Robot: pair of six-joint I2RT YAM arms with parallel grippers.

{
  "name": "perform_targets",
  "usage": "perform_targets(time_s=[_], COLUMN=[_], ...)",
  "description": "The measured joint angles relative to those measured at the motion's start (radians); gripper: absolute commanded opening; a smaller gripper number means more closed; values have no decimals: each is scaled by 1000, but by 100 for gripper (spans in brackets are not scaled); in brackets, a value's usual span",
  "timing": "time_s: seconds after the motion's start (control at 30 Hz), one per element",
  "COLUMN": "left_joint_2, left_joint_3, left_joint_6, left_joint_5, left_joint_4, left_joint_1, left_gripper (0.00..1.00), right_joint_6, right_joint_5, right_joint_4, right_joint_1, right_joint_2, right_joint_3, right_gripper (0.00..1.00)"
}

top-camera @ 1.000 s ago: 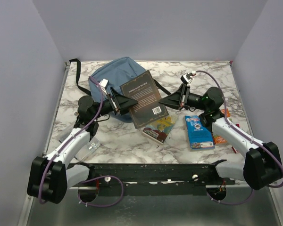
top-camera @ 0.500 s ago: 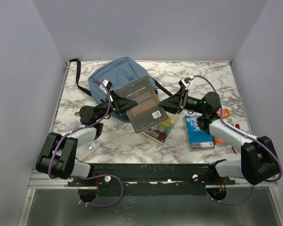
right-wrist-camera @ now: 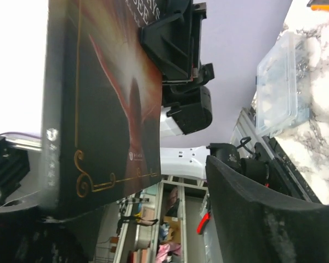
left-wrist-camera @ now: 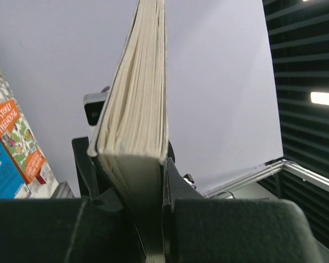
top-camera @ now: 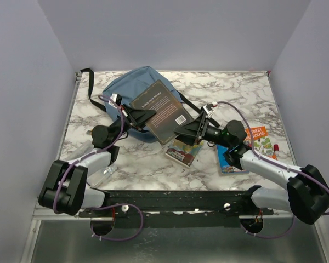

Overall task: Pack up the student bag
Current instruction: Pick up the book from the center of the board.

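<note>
The student bag (top-camera: pixel 132 86), dusty blue with black straps, lies at the back left of the table. A dark hardback book (top-camera: pixel 160 111) hangs tilted above its near side. My left gripper (top-camera: pixel 136 116) is shut on the book's left edge. In the left wrist view the cream page edges (left-wrist-camera: pixel 138 104) stand clamped between my fingers, left gripper (left-wrist-camera: pixel 151 219). My right gripper (top-camera: pixel 187 130) sits open at the book's lower right corner. In the right wrist view the dark cover (right-wrist-camera: pixel 98 93) lies next to one finger, with a wide gap to the other finger (right-wrist-camera: pixel 252 219).
An illustrated book (top-camera: pixel 183 150) lies under the right gripper. A blue book (top-camera: pixel 230 159), an orange book (top-camera: pixel 257 134) and a red item (top-camera: pixel 275 148) lie to the right. A clear plastic box (top-camera: pixel 101 172) sits by the left arm near the front edge.
The left gripper closed on the book's left edge and the right gripper opened and let it go. The book shifted left and back over the bag; the right arm followed leftward.
</note>
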Motion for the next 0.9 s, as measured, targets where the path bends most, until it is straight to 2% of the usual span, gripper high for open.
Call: perform_targets(time_s=[0.1, 0.33, 0.4, 0.47, 0.5, 0.53, 0.6, 0.67, 0.77, 0.87, 0.9], left_joint_2=[-64, -117, -116, -116, -116, -116, -116, -119, -146, -201, -222], left_joint_3=[0, 0, 0, 0, 0, 0, 7, 9, 11, 40, 83], left_joint_6=[62, 133, 140, 154, 165, 182, 211, 256, 352, 492, 579], left_joint_5=[-38, -89, -99, -102, -103, -103, -103, -97, -92, -92, -100], left_joint_4=[-87, -193, -211, -225, -234, -247, -290, -330, -447, -667, -813], left_joint_1=[-14, -54, -63, -68, -69, -69, -69, -69, -73, -74, -74], left_gripper=[0, 0, 0, 0, 0, 6, 27, 42, 59, 71, 74], right_joint_6=[-3, -20, -19, -18, -8, -14, -14, -38, -99, -180, -209], right_joint_5=[87, 199, 206, 206, 206, 206, 211, 228, 305, 440, 487], right_joint_4=[-12, -16, -12, -5, 2, 3, -8, -66, -268, -513, -588], right_joint_1=[44, 59, 72, 81, 85, 86, 86, 85, 90, 85, 81], right_joint_2=[-15, -18, 1, 18, 24, 26, 22, 0, -96, -203, -229], right_joint_3=[0, 11, 20, 22, 22, 22, 20, 20, 24, 58, 79], right_gripper=[67, 47, 34, 10, 3, 1, 1, 1, 1, 1, 1])
